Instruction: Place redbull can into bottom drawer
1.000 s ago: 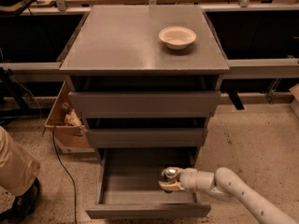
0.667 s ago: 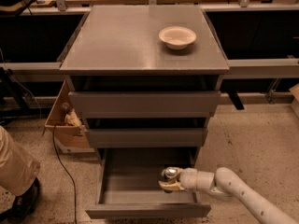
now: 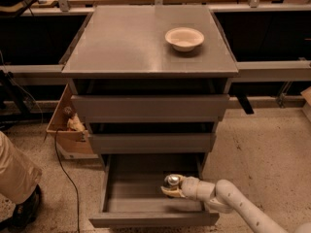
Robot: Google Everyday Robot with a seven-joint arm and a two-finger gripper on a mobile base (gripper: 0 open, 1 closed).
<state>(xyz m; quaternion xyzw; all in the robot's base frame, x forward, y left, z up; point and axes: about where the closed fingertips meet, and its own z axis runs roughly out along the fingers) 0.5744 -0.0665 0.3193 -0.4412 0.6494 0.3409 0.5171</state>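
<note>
The bottom drawer of the grey cabinet is pulled out, and its grey tray floor shows. My gripper reaches in from the lower right, low over the right part of the tray. It is shut on the redbull can. Only the can's round silver top shows, and its body is hidden between the tan fingers. I cannot tell whether the can touches the drawer floor.
A cream bowl sits on the cabinet top. The two upper drawers stand slightly out above the arm. A cardboard box, a floor cable and a person's leg are at the left.
</note>
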